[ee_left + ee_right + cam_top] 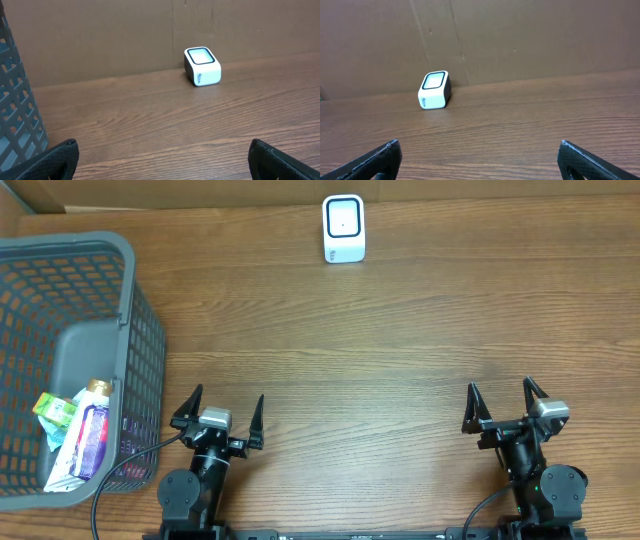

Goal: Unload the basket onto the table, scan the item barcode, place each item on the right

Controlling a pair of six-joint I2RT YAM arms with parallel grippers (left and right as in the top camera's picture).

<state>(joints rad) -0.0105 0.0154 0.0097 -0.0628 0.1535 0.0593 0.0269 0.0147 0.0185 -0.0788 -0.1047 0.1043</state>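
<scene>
When I looked down from the overhead camera, both arms were parked at the near edge of the worktop (380,350), one toward each near corner. The left gripper (228,396) had its jaws spread wide and nothing was between them. The right gripper (500,387) stood the same way, jaws far apart and holding nothing. In the left wrist view I saw only the dark fingertips (55,162) at the two bottom corners, with bare wood between them. The right wrist view showed the same thing.

The scanner (343,227) was a small white box with a dark-framed window. It stood at the far edge of the worktop, about at the middle, just in front of the brown cardboard wall (520,40). It was well apart from both grippers.

The grey basket (146,360) stood at the left edge, reaching down to the near left corner, just beside the left arm. The items lay inside it, on its floor at the near end. One was a purple and white tube (90,435), or so it seemed to me, because the picture was too small to be sure. A green packet (55,408) lay next to it, on its left side and touching it. I could not see a barcode on either of them.
</scene>
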